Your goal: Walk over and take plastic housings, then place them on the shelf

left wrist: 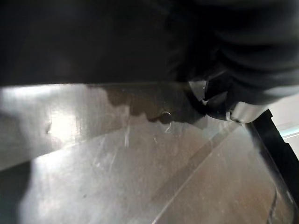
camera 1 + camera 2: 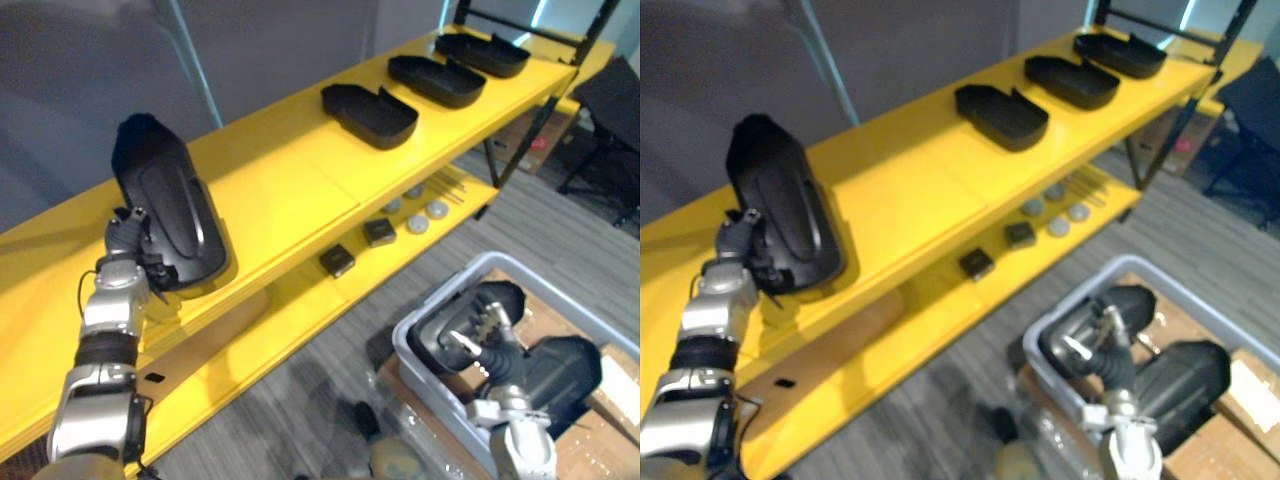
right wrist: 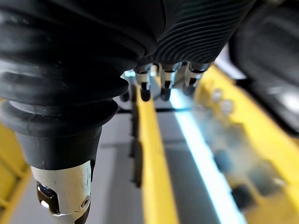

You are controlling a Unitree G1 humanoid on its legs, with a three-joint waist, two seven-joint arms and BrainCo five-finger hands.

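Left hand [image 2: 128, 238] has its fingers clamped on the lower edge of a black plastic housing [image 2: 175, 215], held tilted up on end at the front of the yellow top shelf [image 2: 290, 190]. 3 more housings [image 2: 368, 114] lie further along it, open side up. Right hand [image 2: 492, 345] hangs w/ fingers loose and apart, holding nothing, over the grey bin [image 2: 560, 300] w/ spare housings [image 2: 565, 365] inside.

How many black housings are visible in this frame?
6 housings. Three lie on the top shelf: near, middle, far. The left hand holds one upright there. Two sit in the bin; more may be hidden.
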